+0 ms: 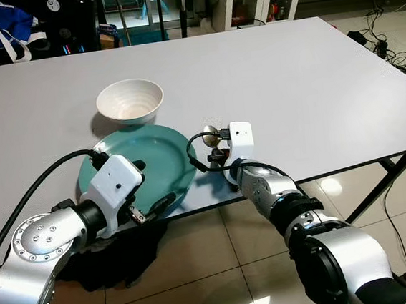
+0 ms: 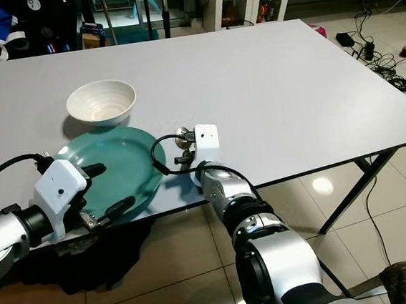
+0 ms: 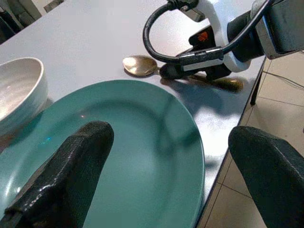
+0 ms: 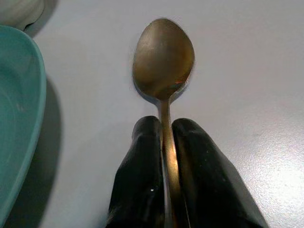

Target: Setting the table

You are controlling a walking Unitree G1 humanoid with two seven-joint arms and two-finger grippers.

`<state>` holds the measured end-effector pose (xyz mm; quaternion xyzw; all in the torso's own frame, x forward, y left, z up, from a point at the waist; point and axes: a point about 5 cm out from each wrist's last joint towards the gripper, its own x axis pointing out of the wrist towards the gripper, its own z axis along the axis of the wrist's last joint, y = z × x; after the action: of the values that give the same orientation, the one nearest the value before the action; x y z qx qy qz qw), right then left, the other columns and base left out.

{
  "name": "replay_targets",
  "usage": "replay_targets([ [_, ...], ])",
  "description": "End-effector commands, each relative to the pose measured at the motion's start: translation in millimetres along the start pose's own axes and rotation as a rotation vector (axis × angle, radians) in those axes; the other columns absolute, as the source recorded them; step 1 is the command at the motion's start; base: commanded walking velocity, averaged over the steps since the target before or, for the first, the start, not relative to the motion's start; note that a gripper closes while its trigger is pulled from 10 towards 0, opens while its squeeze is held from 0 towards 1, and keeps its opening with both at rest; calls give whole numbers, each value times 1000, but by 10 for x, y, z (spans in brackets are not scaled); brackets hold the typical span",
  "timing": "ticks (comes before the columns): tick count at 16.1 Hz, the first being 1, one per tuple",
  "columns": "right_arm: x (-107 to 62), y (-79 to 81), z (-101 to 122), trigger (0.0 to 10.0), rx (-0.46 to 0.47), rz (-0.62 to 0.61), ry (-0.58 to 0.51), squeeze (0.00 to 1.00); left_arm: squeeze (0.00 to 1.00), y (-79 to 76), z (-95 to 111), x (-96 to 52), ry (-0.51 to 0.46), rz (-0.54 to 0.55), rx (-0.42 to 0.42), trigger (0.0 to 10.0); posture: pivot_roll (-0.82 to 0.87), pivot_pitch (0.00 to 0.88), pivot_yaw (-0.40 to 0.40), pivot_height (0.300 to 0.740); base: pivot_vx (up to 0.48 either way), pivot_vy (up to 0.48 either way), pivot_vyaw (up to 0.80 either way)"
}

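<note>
A teal plate (image 1: 150, 161) lies near the table's front edge, with a white bowl (image 1: 130, 101) just behind it. To the plate's right a gold spoon (image 4: 163, 61) rests on the table, bowl end pointing away from me. My right gripper (image 4: 164, 156) is shut on the spoon's handle, low over the tabletop. My left gripper (image 1: 145, 188) hangs open over the plate's near rim, one finger (image 3: 71, 175) above the plate and the other finger (image 3: 268, 171) past its edge.
The grey table (image 1: 289, 79) stretches wide and bare to the right and back. A dark cloth (image 1: 119, 257) lies on the tiled floor under the front edge. Cables (image 1: 387, 48) trail on the floor at right; cabinets stand behind.
</note>
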<state>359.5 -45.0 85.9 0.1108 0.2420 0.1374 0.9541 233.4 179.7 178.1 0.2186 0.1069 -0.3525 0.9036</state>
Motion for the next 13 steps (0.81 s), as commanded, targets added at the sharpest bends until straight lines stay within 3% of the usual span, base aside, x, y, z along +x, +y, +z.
replay_targets([
  [1, 11, 52, 46, 10000, 9, 12, -7, 1000, 0, 10, 24, 4, -3, -9, 13, 10000, 97, 28, -27, 740, 0, 0, 0],
  [6, 10, 42, 180, 10000, 24, 14, -66, 1000, 0, 54, 55, 31, -19, 12, 26, 10000, 97, 11, -26, 740, 0, 0, 0],
  [7, -2, 29, 279, 10000, 36, 28, -120, 0, 0, 107, 104, 45, -56, 64, 24, 10000, 93, 1, -27, 740, 0, 0, 0],
  [10, -92, -96, 586, 10000, 43, 22, -297, 0, 0, 252, 192, 140, -109, 222, -20, 10000, 78, 0, -29, 740, 0, 0, 0],
  [12, -249, -234, 776, 10000, -98, -42, -423, 0, 0, 282, 239, 283, -157, 345, -26, 10000, 48, 0, -28, 740, 0, 0, 0],
  [13, -304, -286, 792, 10000, -91, -47, -443, 0, 0, 317, 242, 327, -153, 407, -57, 10000, 41, 0, -29, 740, 0, 0, 0],
])
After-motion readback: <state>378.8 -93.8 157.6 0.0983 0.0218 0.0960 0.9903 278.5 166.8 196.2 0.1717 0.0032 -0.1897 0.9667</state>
